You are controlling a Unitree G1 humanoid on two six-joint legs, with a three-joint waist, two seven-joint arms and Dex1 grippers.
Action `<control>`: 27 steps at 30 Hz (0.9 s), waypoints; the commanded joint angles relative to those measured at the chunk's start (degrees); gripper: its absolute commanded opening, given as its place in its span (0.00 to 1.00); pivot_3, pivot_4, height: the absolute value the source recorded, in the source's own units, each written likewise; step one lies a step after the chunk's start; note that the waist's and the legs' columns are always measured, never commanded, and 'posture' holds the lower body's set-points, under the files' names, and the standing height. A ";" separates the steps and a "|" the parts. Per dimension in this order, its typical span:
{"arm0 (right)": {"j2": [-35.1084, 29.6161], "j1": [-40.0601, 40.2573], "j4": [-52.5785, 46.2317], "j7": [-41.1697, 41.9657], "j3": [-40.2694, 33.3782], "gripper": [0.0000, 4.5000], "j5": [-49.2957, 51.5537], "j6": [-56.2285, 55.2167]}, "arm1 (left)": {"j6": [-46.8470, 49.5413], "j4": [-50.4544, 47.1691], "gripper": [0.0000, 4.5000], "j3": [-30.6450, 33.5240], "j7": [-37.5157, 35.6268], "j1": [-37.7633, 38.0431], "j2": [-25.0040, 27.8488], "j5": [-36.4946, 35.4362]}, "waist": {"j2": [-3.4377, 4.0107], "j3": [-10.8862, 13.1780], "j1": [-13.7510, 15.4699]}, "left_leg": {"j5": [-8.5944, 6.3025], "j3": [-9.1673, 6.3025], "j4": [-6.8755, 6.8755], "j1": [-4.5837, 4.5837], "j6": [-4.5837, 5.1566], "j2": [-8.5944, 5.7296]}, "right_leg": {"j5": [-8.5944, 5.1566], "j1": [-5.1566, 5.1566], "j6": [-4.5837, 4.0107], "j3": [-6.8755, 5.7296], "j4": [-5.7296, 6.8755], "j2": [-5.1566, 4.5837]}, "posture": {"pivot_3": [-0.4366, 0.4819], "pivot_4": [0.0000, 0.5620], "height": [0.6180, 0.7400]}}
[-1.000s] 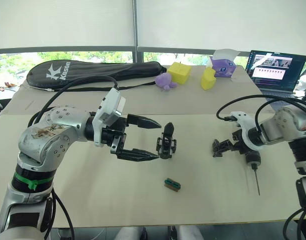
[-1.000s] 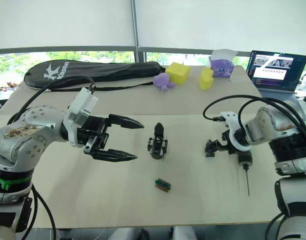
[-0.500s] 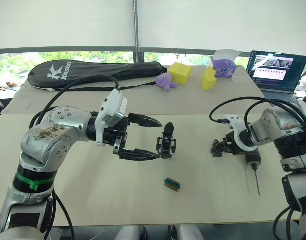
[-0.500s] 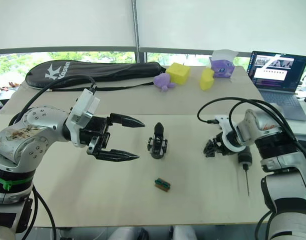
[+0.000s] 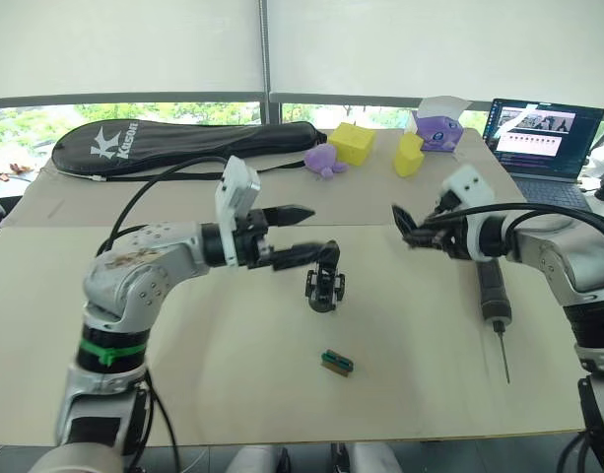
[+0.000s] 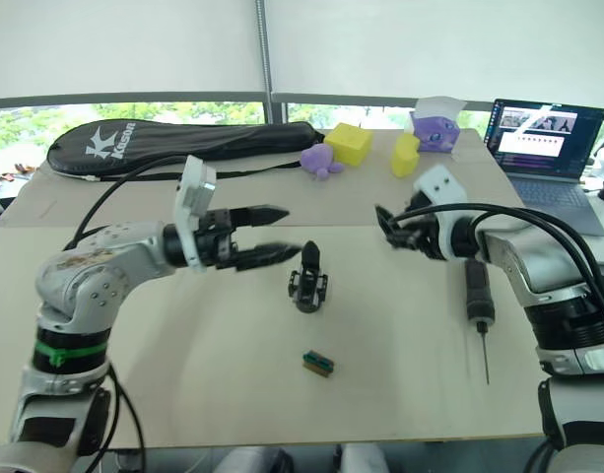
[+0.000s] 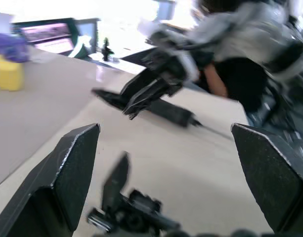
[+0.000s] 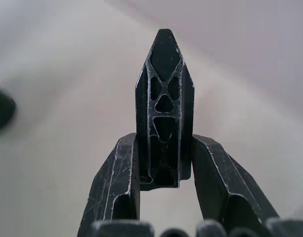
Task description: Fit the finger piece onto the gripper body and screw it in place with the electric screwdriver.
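One finger piece, a black tapered wedge with a ribbed open face, sits pinched between the two fingers of the right gripper, its pointed end sticking out past the fingertips. That gripper is raised above the table, right of the centre, and aimed toward the middle. The gripper body stands on the table near the centre, its single pointed finger rising upward. Just to its left is the left gripper, its two long black fingers spread apart, one above the other, with the lower fingertip close to the top of the gripper body; whether it touches cannot be told. The left wrist view looks between those spread fingers at the gripper body below and the right gripper beyond. The electric screwdriver lies flat on the table beneath the right forearm, its thin metal bit pointing toward the near edge. A small green-and-brown block lies nearer the front edge, well apart from the gripper body. Along the far side are a black racket bag, a purple toy, yellow blocks, a purple box and an open laptop.
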 commanded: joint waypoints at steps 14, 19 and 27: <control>16.55 4.90 -21.33 -10.06 -1.45 0.24 -6.30 -12.60 | 1.61 6.30 0.74 8.48 21.36 -8.69 -17.93 -5.08 | 0.00 0.00 0.13 | 0.08 -0.05 -0.05 0.24 -0.13 -0.16 | 0.00 0.12 0.00 -0.39 0.04 0.03 | 0.48 0.27 1.00; 17.16 5.42 -21.17 -10.65 -1.74 0.24 -7.97 -13.45 | 2.98 5.52 0.62 8.58 22.19 -7.96 -17.53 -6.38 | 0.00 0.00 0.07 | 0.10 -0.04 -0.08 0.29 -0.16 -0.16 | 0.00 0.12 -0.01 -0.39 0.08 0.06 | 0.48 0.27 1.00; 17.49 5.26 -20.59 -10.53 -2.18 0.24 -9.50 -13.80 | 1.85 6.34 0.53 9.06 22.89 -8.02 -17.59 -7.07 | 0.00 0.00 -0.01 | 0.10 -0.03 -0.10 0.31 -0.17 -0.15 | 0.00 0.12 -0.01 -0.39 0.08 0.07 | 0.48 0.27 1.00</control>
